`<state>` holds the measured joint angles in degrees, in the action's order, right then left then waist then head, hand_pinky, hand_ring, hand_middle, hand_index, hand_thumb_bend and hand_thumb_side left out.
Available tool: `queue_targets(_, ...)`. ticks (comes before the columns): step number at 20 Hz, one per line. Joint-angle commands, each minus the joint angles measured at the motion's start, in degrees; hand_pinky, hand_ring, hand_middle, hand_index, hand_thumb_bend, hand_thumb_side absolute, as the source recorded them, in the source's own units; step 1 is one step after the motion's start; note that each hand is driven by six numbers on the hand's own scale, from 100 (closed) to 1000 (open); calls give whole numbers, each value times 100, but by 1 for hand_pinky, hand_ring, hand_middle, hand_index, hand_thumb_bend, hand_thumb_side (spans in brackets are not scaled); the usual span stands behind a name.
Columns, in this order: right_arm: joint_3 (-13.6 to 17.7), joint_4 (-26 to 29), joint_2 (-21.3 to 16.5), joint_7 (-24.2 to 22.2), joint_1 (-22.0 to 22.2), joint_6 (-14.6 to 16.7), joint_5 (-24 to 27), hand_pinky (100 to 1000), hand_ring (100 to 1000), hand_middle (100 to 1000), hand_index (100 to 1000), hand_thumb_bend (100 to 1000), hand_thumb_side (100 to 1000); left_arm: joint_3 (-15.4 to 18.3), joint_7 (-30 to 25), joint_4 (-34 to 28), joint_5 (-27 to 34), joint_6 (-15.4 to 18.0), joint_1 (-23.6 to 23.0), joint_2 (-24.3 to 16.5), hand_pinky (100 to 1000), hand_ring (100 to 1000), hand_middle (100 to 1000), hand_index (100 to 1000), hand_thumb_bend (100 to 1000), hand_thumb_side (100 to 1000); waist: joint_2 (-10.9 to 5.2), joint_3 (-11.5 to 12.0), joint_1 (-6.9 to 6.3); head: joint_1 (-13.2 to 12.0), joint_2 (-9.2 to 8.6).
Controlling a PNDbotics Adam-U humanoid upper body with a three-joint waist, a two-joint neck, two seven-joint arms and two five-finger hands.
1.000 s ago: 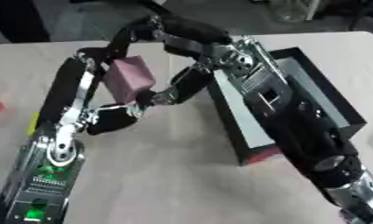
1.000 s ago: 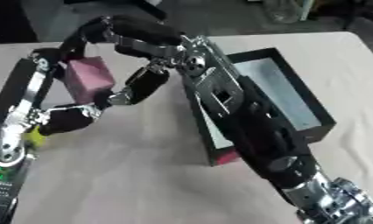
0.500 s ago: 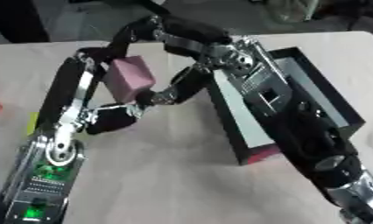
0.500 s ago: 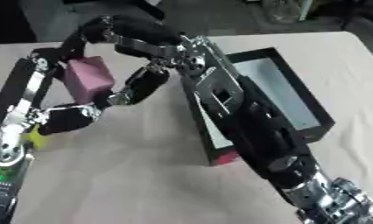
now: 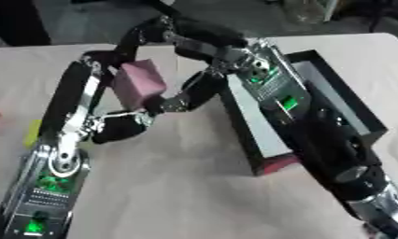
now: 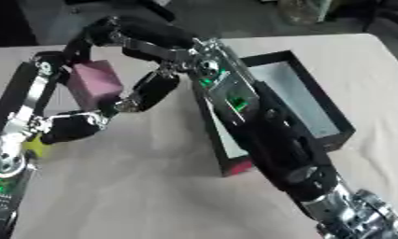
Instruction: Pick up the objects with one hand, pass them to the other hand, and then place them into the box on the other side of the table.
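Beige table, black box lying right of both hands.
Pink block raised, pinched between curled left hand and right hand fingers.

The pictures are a bit blurry. Soft, even light fills the middle; the top edge is dark.

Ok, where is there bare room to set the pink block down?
Bare table lies near the front between the two arms, and the box interior shows bare. It is crowded up top, where both hands meet around the pink block.
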<state>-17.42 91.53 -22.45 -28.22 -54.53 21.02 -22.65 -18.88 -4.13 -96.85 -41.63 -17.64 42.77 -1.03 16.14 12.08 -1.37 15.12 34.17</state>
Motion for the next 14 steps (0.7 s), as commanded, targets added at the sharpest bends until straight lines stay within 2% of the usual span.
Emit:
queue_targets(1,-103,-83,37,29,-80,-22,-141,811,836,647,810,394,100,-53,11,-217,23,114,200,55,636,432,342,575,315,100,-70,-1,19,9,2)
queue_targets(14,-108,-116,48,84,-76,-49,-210,796,807,581,783,386,100,-56,24,-185,-193,195,212,73,634,433,344,576,317,100,-73,15,29,1,5)
